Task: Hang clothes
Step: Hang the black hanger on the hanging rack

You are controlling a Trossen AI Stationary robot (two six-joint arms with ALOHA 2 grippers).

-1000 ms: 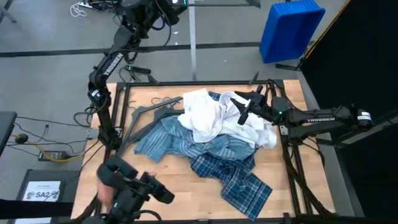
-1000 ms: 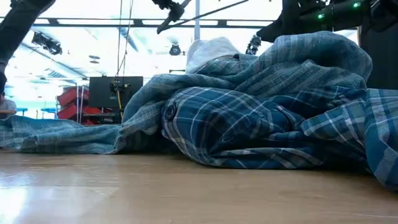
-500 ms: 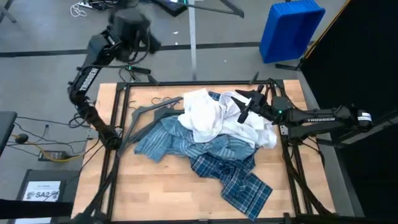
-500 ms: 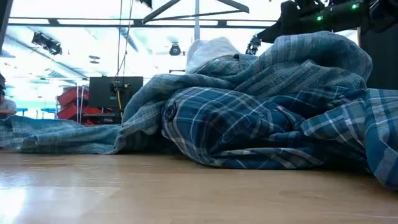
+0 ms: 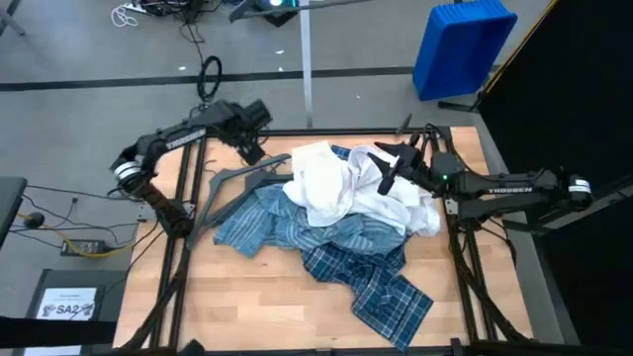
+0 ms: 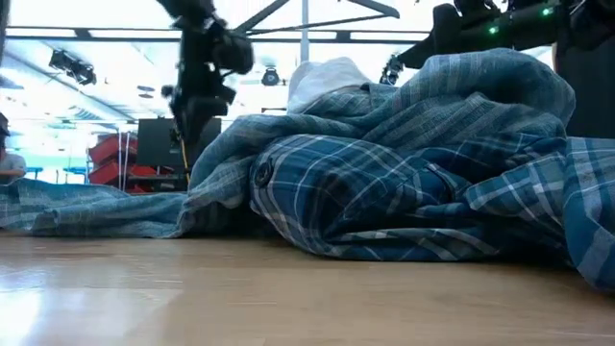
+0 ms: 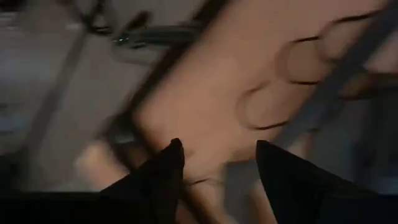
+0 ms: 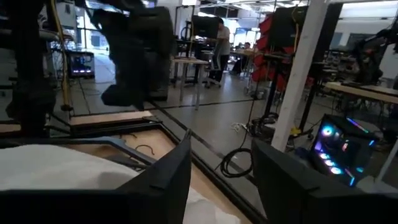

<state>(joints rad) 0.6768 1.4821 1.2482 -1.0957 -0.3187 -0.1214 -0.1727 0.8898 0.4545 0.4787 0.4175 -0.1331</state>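
Three shirts lie heaped in the middle of the table: a white one (image 5: 331, 188) on top, a light blue striped one (image 5: 267, 218) spread toward the left, and a darker plaid one (image 5: 371, 277) trailing toward the near right. Dark grey hangers (image 5: 237, 178) lie flat on the wood at the far left, partly under the pile. My left gripper (image 5: 253, 148) hovers open over the table's far left corner, above the hanger hooks (image 7: 298, 59). My right gripper (image 5: 382, 168) stands open just above the white shirt's right side (image 8: 62, 177).
A blue bin (image 5: 463, 44) stands on the floor beyond the far right corner. Black frame rails (image 5: 188, 198) run along the table's edges. Bare wood (image 5: 247, 297) shows at the near left. In the low view the plaid shirt (image 6: 384, 202) fills the foreground.
My left arm has swung from out past the far edge down over the table's far left corner by the hangers. The shirts lie as before.
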